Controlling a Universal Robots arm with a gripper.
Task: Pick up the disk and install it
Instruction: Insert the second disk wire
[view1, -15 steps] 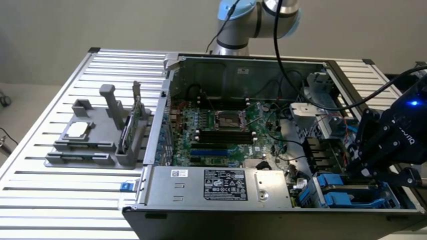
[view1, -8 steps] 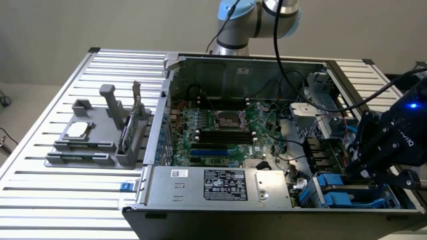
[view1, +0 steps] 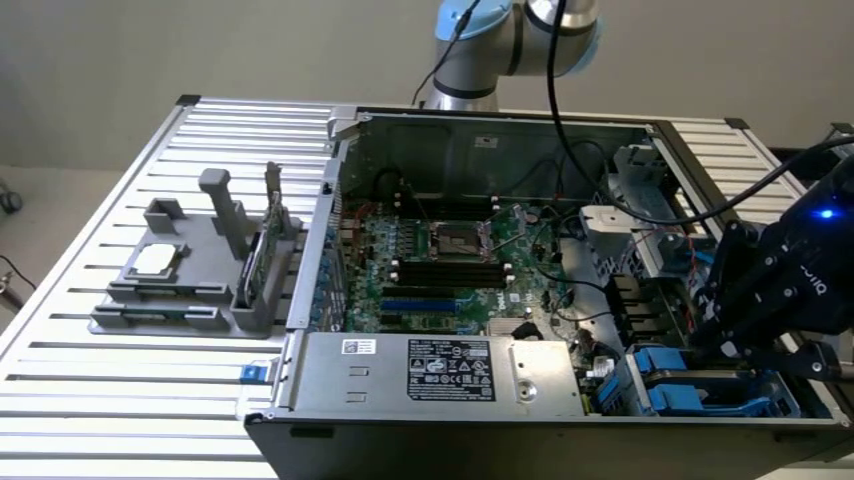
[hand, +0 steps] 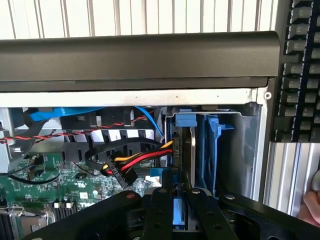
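The disk (hand: 186, 150) stands on edge in the drive bay at the case's corner; I see its silver-grey metal side and the blue carrier frame (hand: 184, 120) on its end. My gripper (hand: 178, 197) is over it, with its black fingers nearly closed, not gripping it. More blue carrier walls (hand: 212, 150) stand close beside it. In the exterior view my gripper (view1: 727, 345) reaches down into the case at the exterior view's right, just above the blue carriers (view1: 674, 385) of the bay.
A red, yellow and black power cable bundle (hand: 135, 162) runs right beside the bay. The motherboard (view1: 441, 260) fills the case's middle, with the grey power-supply box (view1: 447, 370) in front. A grey fixture with a processor chip (view1: 154, 260) sits on the slatted table. A keyboard (hand: 300, 70) lies outside the case.
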